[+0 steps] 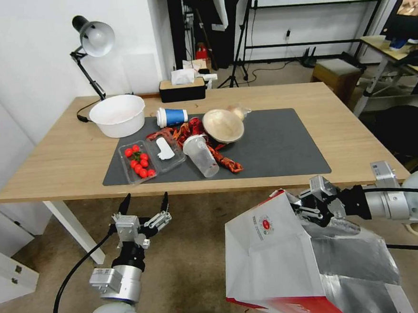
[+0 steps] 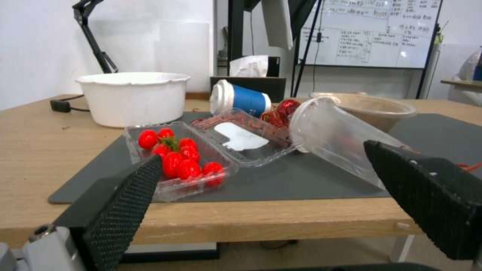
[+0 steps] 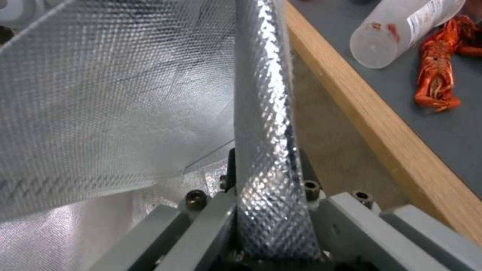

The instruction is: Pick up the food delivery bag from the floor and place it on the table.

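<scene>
The food delivery bag (image 1: 273, 257), white with a red bottom panel, a round red logo and silver foil lining, hangs tilted in front of the table's near edge, lifted off the floor (image 1: 188, 272). My right gripper (image 1: 302, 206) is shut on the bag's top rim; in the right wrist view the foil rim (image 3: 263, 150) is pinched between its jaws. The table (image 1: 66, 161) has a light-wood top and a dark grey mat (image 1: 284, 146). Below the table's front edge on the left, my left gripper (image 1: 144, 204) is open and holds nothing, its fingertips (image 2: 125, 203) pointing at the table.
On the mat lie a tomato tray (image 1: 138, 162), a clear cup (image 1: 202, 156), crayfish (image 1: 226, 161), a blue paper cup (image 1: 172, 116) and a bamboo bowl (image 1: 222, 125). A white tub (image 1: 118, 115), desk lamp (image 1: 91, 40) and tissue box (image 1: 182, 88) stand at the back. The mat's right half is bare.
</scene>
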Controlling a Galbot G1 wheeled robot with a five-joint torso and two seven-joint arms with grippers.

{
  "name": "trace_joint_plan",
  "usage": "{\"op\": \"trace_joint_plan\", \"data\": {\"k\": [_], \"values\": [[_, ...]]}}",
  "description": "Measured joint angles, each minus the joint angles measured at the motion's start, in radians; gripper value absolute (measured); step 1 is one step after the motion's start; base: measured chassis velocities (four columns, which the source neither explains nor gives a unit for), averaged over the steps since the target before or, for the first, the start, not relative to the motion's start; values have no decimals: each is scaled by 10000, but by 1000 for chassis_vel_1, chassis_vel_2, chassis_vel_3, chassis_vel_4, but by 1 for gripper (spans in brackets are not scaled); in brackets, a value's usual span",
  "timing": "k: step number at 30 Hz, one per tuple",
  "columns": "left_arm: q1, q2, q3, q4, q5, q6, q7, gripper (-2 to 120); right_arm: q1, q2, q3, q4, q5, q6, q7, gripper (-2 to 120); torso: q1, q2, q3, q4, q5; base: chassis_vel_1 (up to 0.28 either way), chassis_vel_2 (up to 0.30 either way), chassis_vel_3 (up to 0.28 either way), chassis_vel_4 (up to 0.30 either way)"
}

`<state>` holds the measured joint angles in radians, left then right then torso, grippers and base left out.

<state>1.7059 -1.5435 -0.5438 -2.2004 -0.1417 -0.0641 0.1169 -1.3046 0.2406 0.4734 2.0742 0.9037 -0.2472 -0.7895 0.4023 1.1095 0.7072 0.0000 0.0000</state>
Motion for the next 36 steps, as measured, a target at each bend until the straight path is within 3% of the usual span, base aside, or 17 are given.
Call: {"op": "trace_joint_plan", "data": {"k": [9, 22, 36], "values": [[42, -2, -27, -48, 1, -42, 31, 100, 41, -247, 319, 372, 778, -81, 56, 0, -15, -31, -18, 0, 0, 0, 0, 0, 0], [41, 3, -5, 1, 6, -74, 73, 100, 584, -735, 1307, 1430, 3426, -407, 789, 0, -24, -52, -30, 0, -1, 0, 0, 0, 0], [37, -32, 51, 87, 50, -96, 121, 100, 2912, -430, 1508, 1477, 5336, -396, 2266, 0, -29, -66, -37, 1, 0, 0, 0, 0, 0]]}}
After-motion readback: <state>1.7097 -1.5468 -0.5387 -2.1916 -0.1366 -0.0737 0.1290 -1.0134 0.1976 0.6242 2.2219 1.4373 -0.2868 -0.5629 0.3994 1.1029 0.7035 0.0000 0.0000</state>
